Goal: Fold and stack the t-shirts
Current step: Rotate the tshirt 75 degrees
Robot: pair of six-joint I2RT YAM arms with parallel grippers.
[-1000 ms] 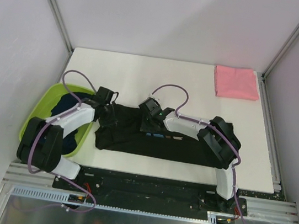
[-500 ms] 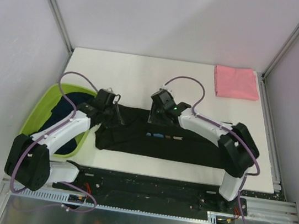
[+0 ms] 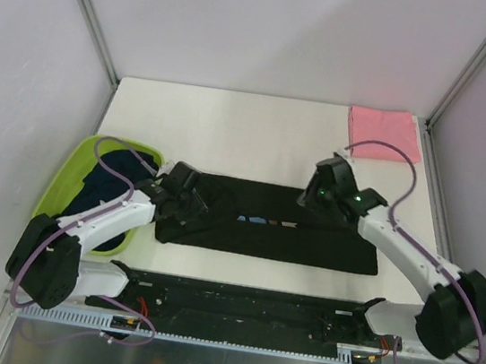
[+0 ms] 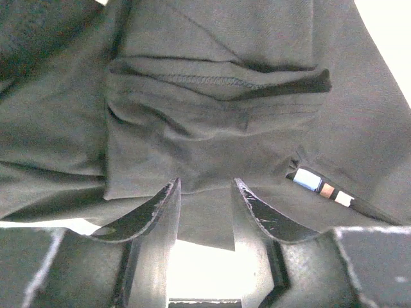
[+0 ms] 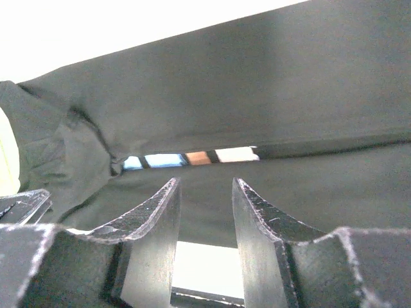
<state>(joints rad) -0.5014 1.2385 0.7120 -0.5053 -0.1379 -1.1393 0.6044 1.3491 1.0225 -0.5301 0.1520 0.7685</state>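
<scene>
A black t-shirt [image 3: 307, 243] lies folded into a long strip along the near part of the table. A sliver of its blue, brown and white print [image 5: 192, 156] shows in the fold. My left gripper [image 3: 197, 203] hovers open over the strip's rumpled left end [image 4: 212, 122], nothing between its fingers. My right gripper [image 3: 311, 199] is open above the strip's right half [image 5: 289, 96], also holding nothing. A folded pink t-shirt [image 3: 384, 134] rests at the far right corner. Dark navy t-shirts [image 3: 103, 182] sit in the basin.
The lime-green basin [image 3: 61, 176] stands on the table's left edge, beside the left arm. Bare white table [image 3: 231, 135] stretches behind the black shirt. Metal frame posts and grey walls close in the left, right and back.
Both grippers have opened and let go of the black cloth. The right arm has swung from the strip's middle out to the right; the left gripper has shifted slightly right and lower.
</scene>
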